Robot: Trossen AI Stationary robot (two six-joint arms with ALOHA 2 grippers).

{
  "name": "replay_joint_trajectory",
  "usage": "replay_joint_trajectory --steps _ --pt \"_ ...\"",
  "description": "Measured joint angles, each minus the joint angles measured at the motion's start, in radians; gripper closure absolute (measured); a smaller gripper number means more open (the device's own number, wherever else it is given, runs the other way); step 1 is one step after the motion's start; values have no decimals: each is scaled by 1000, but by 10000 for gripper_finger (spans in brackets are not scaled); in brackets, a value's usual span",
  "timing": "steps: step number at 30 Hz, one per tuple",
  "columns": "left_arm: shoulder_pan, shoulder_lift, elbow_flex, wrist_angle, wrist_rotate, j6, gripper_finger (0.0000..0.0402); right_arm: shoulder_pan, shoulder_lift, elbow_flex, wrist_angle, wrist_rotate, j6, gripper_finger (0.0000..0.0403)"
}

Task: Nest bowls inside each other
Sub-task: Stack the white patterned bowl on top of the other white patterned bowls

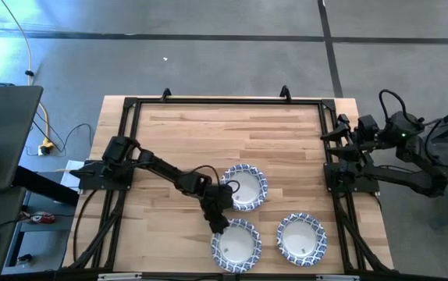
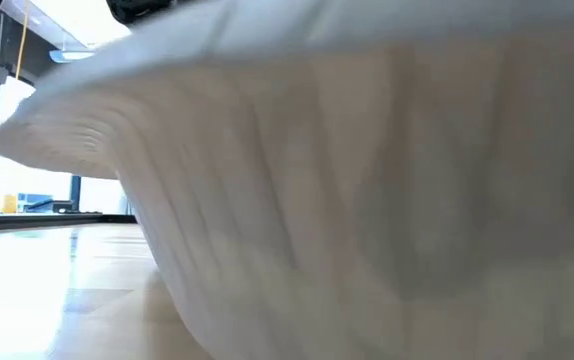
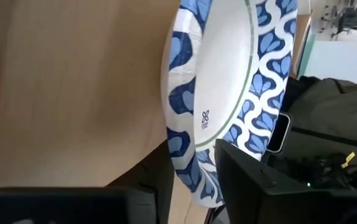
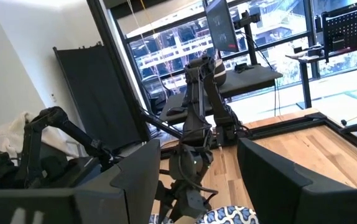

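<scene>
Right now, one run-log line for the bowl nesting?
phase: grasp | left tool: at rim of near-left bowl | right tool: open, parked at right edge | bowls visible: three, none nested

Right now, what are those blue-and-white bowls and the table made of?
The bowls look like thin paper or pressed pulp. The one at the left gripper has a printed blue pattern on its rim, and from table height its underside shows fine fluted creases. The finish is matte, perhaps lightly coated. The table looks like wood, with pale joined planks and visible grain.
</scene>
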Motion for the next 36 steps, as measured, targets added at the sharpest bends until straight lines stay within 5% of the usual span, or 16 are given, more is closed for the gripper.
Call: replay_joint_trajectory --steps 11,27,36 --pt "7 0 0 0 16 0 281 0 0 0 1 0 -7 197" --pt "13 -1 0 0 34 7 365 0 0 0 2 0 -4 197" --pt "13 -1 0 2 53 8 373 0 0 0 2 0 0 197"
